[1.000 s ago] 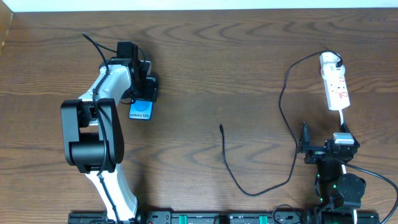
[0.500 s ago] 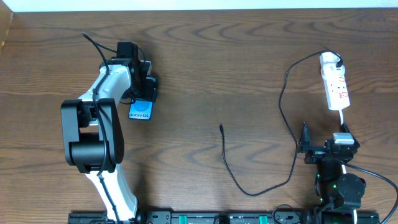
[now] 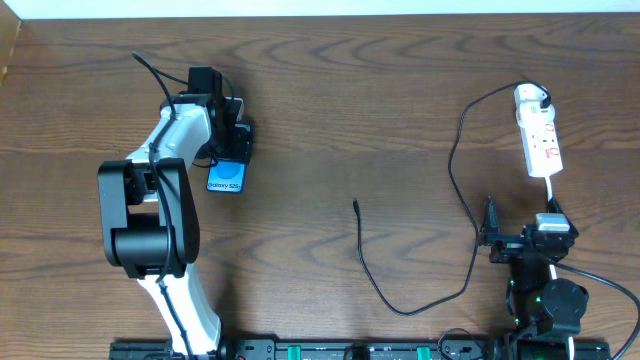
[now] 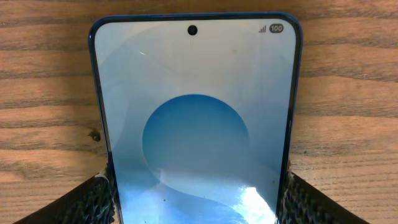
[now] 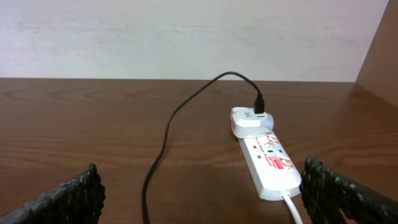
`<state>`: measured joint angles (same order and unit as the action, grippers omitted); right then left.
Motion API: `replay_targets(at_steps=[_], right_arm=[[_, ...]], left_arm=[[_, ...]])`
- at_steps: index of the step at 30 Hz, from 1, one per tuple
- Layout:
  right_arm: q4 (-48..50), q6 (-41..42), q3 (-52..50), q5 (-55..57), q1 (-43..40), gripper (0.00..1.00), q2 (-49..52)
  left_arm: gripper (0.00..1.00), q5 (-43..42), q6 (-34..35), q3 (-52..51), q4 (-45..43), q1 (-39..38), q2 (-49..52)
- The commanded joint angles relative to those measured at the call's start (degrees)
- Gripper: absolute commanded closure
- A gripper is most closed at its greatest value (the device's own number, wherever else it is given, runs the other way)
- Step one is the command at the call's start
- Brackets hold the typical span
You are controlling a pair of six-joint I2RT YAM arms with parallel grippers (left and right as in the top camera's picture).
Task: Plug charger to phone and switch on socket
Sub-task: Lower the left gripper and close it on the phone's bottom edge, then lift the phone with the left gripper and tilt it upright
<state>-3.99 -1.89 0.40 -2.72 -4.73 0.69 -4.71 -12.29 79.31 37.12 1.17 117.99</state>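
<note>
Left gripper (image 4: 196,193) pads clamped on both long edges of phone (image 4: 196,93), which lies flat on table (image 3: 350,100) at far left, presumably steadied for insertion. Right gripper (image 5: 199,193) spread wide, empty, facing socket (image 5: 268,163). Charger (image 3: 372,275) white plug (image 5: 249,121) seated in socket; plug tip (image 3: 356,205) mid-table, well apart from phone.

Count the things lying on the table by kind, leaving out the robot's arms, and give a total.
Phone: 1
Charger: 1
Socket: 1
Total: 3
</note>
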Motion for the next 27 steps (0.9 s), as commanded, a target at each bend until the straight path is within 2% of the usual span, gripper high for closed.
replay_targets(at_steps=[1,5,20,27], right_arm=[[-0.2,0.7,-0.1,0.5,0.4,0.01,-0.4],[-0.2,0.7,-0.1,0.5,0.4,0.01,-0.4],[-0.2,0.7,-0.1,0.5,0.4,0.01,-0.4],[-0.2,0.7,-0.1,0.5,0.4,0.01,-0.4]], left_arm=[[0.73,2.5,-0.5,-2.2,1.4,0.3,2.6],[0.92,2.4,-0.5,-2.2,1.3,0.3,2.6],[0.93,0.2,-0.3,0.1,3.4,0.3,1.6],[0.93,0.2,-0.3,0.9,4.0,0.3,-3.9]])
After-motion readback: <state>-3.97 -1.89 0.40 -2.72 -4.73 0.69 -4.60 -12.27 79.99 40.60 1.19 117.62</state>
